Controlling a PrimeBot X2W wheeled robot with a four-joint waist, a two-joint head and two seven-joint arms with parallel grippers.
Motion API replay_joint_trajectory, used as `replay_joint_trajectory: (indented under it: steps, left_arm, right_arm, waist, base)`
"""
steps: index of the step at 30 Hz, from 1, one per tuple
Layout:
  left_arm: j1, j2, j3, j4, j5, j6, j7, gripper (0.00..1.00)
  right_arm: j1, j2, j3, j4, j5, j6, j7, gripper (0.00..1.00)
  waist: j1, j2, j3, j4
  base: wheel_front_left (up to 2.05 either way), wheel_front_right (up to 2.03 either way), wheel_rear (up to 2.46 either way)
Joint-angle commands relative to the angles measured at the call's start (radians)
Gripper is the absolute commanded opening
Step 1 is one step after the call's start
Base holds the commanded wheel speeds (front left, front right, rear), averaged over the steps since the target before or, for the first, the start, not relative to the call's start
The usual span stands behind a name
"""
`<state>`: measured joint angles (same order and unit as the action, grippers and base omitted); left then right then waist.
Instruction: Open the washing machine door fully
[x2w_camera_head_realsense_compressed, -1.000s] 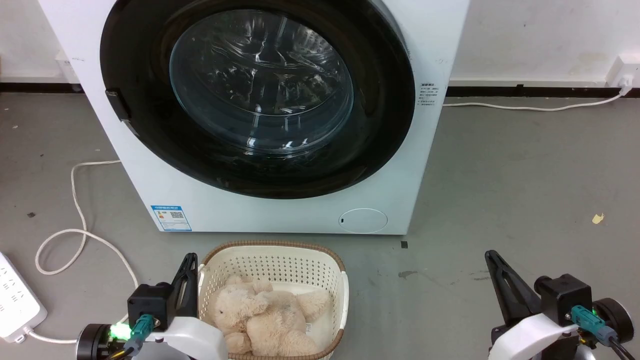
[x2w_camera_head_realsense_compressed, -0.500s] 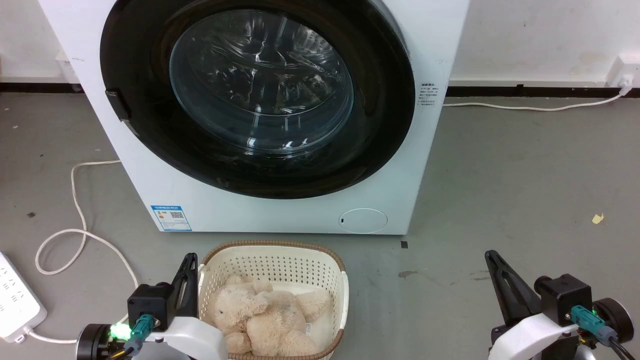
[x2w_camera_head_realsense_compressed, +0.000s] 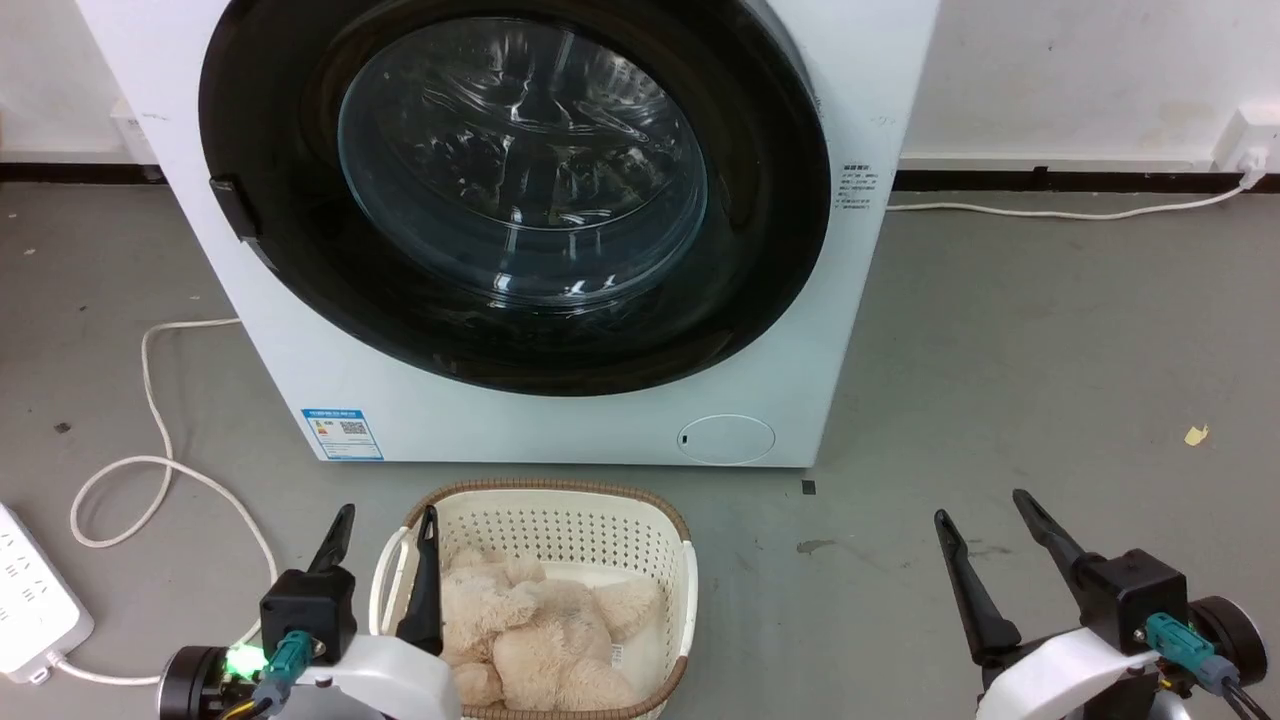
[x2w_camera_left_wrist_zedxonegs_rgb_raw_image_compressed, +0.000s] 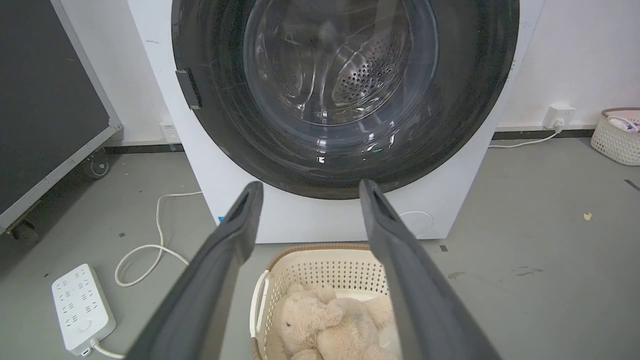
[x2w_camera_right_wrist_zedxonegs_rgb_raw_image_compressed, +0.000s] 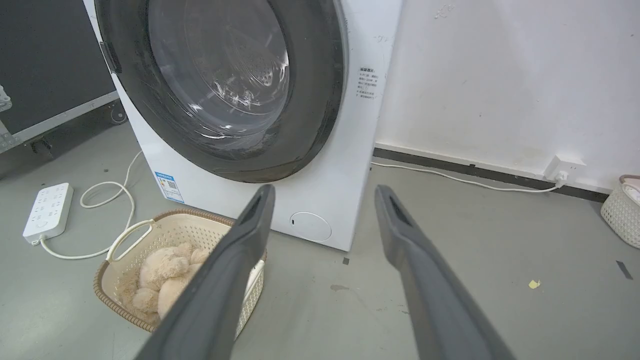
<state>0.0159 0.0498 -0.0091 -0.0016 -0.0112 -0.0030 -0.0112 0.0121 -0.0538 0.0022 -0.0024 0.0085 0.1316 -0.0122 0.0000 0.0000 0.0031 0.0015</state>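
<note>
The washing machine door (x2w_camera_head_realsense_compressed: 520, 170) is a large glossy black ring around a bulging glass window, lying flat against the white machine (x2w_camera_head_realsense_compressed: 560, 420). A small dark handle (x2w_camera_head_realsense_compressed: 232, 205) sits on the door's left rim. The left wrist view shows the door (x2w_camera_left_wrist_zedxonegs_rgb_raw_image_compressed: 345, 75) straight ahead, and the right wrist view shows the door (x2w_camera_right_wrist_zedxonegs_rgb_raw_image_compressed: 220, 85) from the right. My left gripper (x2w_camera_head_realsense_compressed: 388, 515) is open, low at the lower left over a basket's edge, well short of the door. My right gripper (x2w_camera_head_realsense_compressed: 980, 505) is open over the bare floor at the lower right. Nothing is between either pair of fingers (x2w_camera_left_wrist_zedxonegs_rgb_raw_image_compressed: 235, 235) (x2w_camera_right_wrist_zedxonegs_rgb_raw_image_compressed: 250, 225).
A cream basket (x2w_camera_head_realsense_compressed: 545, 488) holding a beige plush toy (x2w_camera_head_realsense_compressed: 540, 630) stands on the floor just before the machine. A white power strip (x2w_camera_head_realsense_compressed: 30, 590) and looping cable (x2w_camera_head_realsense_compressed: 150, 400) lie to the left. A black wheeled case (x2w_camera_left_wrist_zedxonegs_rgb_raw_image_compressed: 45, 100) stands left; another basket (x2w_camera_left_wrist_zedxonegs_rgb_raw_image_compressed: 620, 135) far right.
Both grippers have gone from shut to open, their fingers now spread apart. The door has not moved.
</note>
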Motion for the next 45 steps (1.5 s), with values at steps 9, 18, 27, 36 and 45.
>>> replay_joint_trajectory:
  steps: [9,18,27,36,45]
  left_arm:
    - [-0.004,0.0,-0.013,-0.002,-0.007,0.0,-0.03,1.0]
    - [-0.021,0.0,-0.03,-0.006,-0.015,0.005,-0.048,1.0]
    - [-0.041,0.0,-0.051,-0.011,-0.025,0.012,-0.067,1.0]
    - [-0.058,0.0,-0.072,-0.018,-0.036,0.022,-0.084,1.0]
    - [-0.084,0.0,-0.097,-0.027,-0.049,0.035,-0.105,1.0]
  right_arm:
    - [0.004,-0.001,0.0,-0.008,0.003,0.0,-0.029,1.0]
    - [-0.009,-0.014,-0.003,-0.025,-0.002,0.0,-0.047,1.0]
    - [-0.046,-0.053,-0.001,-0.036,0.017,0.0,-0.059,0.31]
    - [-0.117,-0.104,-0.004,-0.062,0.061,0.0,-0.037,0.0]
    - [-0.26,-0.166,-0.022,-0.08,0.185,0.0,0.037,0.0]
  waist:
    - [0.0,0.0,0.019,0.01]
    - [0.0,0.0,0.058,0.028]
    - [0.0,0.0,0.1,0.052]
    - [0.0,0.0,0.14,0.077]
    - [0.0,0.0,0.196,0.112]
  base:
    - [0.0,0.0,0.0]
    - [0.0,0.0,0.0]
    - [0.0,0.0,0.0]
    - [0.0,0.0,0.0]
    - [0.0,0.0,0.0]
